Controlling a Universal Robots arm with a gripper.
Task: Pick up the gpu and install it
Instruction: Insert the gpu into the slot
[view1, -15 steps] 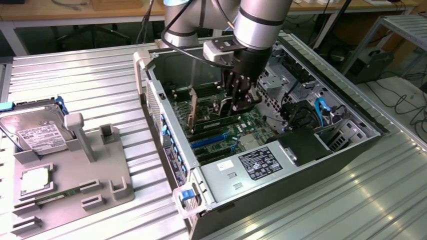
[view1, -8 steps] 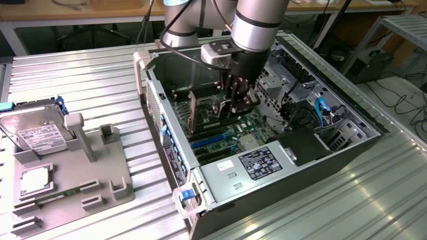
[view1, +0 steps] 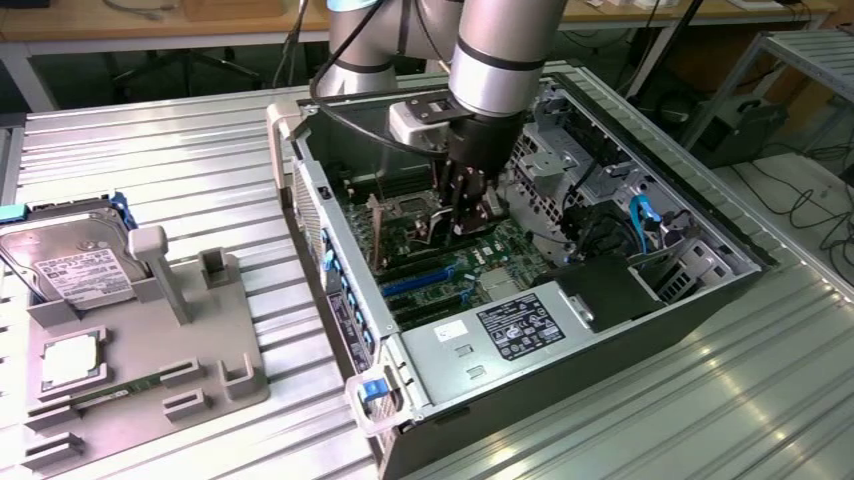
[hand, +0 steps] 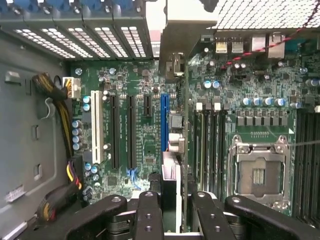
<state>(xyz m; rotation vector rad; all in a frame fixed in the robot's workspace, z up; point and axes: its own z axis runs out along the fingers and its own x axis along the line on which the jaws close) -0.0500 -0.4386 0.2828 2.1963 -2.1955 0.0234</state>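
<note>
pincer (hand: 170, 212) gripping gpu (hand: 172, 150) edge-on, hanging inside the case (view1: 694, 290) | gpu hovering over motherboard (hand: 240, 100), beside blue slot (hand: 164, 122) | tip: keeping card upright, edge lining up along slot, bracket end facing the rear vents (hand: 100, 40)

the open computer case (view1: 400, 390) leaves its whole upper side free, and the gripper (view1: 461, 225) reaches down through it to the green motherboard (hand: 140, 140). the gpu (hand: 172, 170) stands on edge between its fingers (hand: 150, 215), just beside the blue slot (hand: 164, 122). the case's slotted back wall (hand: 80, 30) closes one end, the cable bundle (hand: 60, 110) crowds one side, and the drive cage (view1: 554, 160) and the power supply (view1: 514, 330) box in the rest.
</note>
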